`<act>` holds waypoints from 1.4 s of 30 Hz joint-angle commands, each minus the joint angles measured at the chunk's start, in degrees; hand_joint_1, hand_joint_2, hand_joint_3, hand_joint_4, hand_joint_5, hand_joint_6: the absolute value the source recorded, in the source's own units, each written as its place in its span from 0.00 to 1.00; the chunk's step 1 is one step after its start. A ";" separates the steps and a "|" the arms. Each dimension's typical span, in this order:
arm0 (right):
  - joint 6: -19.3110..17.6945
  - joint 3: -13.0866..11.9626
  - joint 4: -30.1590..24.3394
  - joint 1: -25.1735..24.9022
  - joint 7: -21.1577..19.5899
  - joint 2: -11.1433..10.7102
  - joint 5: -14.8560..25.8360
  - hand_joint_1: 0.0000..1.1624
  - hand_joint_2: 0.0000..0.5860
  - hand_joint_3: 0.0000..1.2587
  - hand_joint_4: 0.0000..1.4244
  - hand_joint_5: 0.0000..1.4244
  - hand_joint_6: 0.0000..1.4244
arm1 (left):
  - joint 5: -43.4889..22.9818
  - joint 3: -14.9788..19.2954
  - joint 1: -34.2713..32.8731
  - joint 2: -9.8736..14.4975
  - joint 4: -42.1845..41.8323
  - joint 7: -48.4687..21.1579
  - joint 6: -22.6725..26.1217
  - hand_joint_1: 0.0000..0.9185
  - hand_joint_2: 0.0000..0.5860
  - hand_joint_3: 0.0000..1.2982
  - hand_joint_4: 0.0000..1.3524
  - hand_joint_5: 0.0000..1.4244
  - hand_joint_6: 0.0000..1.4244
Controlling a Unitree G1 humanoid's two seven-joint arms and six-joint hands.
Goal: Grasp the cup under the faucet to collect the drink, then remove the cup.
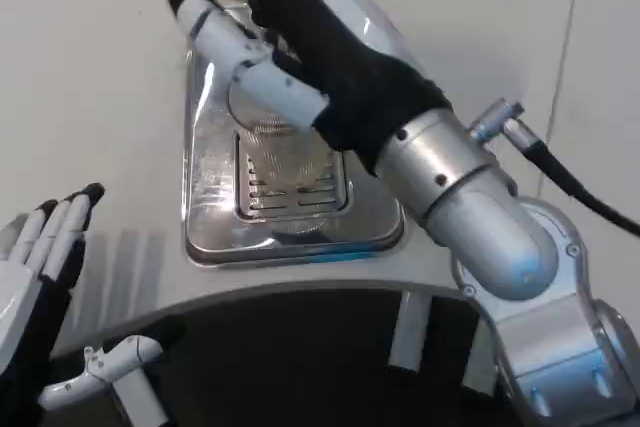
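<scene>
Right hand [300,47] over the drip tray [290,197], grip hard to tell.
Left hand [45,277] low by desk [100,67] edge, fingers spread, holding nothing.

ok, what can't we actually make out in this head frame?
- Cup: the right hand reaches over the drip tray and hides part of the cup, so the grip cannot be told.
- Faucet: cut off by the top edge, behind the same hand.
- Left hand: cropped by the left edge; fingers apart, holding nothing.
- Tray grille: partly hidden by the right hand.
</scene>
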 commanded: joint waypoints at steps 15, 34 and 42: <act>9.06 9.59 -0.99 -4.81 10.42 -1.87 -17.11 0.00 0.91 0.00 0.00 0.00 0.00 | -1.82 -2.89 -9.54 -3.79 6.01 2.75 2.35 0.00 0.08 0.00 0.00 0.00 0.00; 7.33 6.84 1.11 -4.59 12.13 -0.45 -18.52 0.00 0.93 0.00 0.00 0.00 0.00 | -8.67 -7.47 -23.84 -5.01 22.40 2.83 -7.58 0.23 0.07 0.00 0.00 0.00 0.00; 6.71 6.26 2.24 -4.60 12.18 0.37 -18.50 0.00 0.94 0.00 0.00 0.00 0.00 | -8.79 -8.41 -28.53 -6.11 27.53 3.55 -9.70 0.30 0.06 0.00 0.00 0.00 0.00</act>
